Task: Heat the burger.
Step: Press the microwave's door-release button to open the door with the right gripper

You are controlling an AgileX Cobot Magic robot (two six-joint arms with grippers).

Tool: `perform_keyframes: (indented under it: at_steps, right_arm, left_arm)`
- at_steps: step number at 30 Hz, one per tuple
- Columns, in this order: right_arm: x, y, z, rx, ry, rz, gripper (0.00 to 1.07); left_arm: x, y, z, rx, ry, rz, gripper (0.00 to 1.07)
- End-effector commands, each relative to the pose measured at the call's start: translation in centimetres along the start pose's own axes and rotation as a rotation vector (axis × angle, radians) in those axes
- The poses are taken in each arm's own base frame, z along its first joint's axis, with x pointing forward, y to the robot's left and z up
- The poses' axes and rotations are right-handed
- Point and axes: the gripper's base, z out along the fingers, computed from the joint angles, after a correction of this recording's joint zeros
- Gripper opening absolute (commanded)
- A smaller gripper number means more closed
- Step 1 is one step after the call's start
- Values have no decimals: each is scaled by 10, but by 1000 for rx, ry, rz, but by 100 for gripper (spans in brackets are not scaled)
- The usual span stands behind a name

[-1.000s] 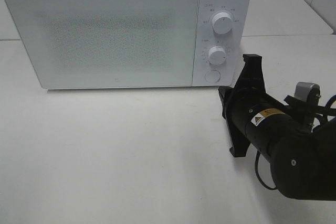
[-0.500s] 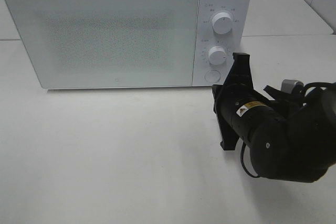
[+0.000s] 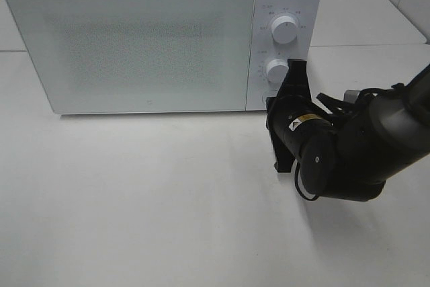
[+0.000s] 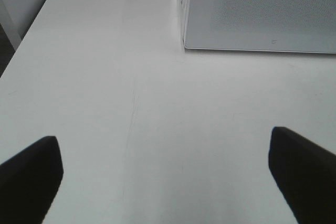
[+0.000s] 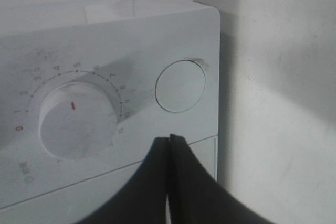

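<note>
Fingers (image 5: pixel 152 182) of the right arm were pressed shut into a single point in the right wrist view. They were aimed at the microwave's (image 5: pixel 131 35) control panel just short of the round button (image 5: pixel 180 86), with the numbered dial (image 5: pixel 73 121) beside it. Closed like that, they most likely served as a poker for the door release rather than a grasp. Whether the tip touched the panel could not be told. In the left wrist view, the left arm's fingers (image 4: pixel 31 177) stood wide apart and held nothing, hovering over bare tabletop (image 4: pixel 157 103) apart from the microwave's shut door (image 4: pixel 262 14), probably kept ready for handling once it opened. From the high camera, the right arm (image 3: pixel 349 152) extended over the tabletop to the panel's lower corner, its black body covering most of the button, below the upper dial (image 3: pixel 285 29). The burger appeared in no view. The frosted door hid the oven's inside, so it could not be said whether it lay there. That closed door was the one obstacle in sight.
</note>
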Motion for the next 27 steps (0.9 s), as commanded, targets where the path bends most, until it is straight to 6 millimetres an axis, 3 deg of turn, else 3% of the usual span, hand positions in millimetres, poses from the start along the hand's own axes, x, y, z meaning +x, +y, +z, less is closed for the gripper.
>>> perform_keyframes:
  at_steps: [1,8,16,27]
  right_arm:
    - [1,1,12,18,17,-4,0]
    - [-3,2,28,30,14,-2,0]
    - [-15,8,35,34,-15,-8,0]
    - [-12,-1,40,38,9,2,0]
  left_arm:
    - [0,0,0,-2,-17,-6,100]
    - [0,0,0,-2,-17,-6,100]
    - [0,0,0,-2,-17,-6,100]
    - [0,0,0,-2,-17,-6,100]
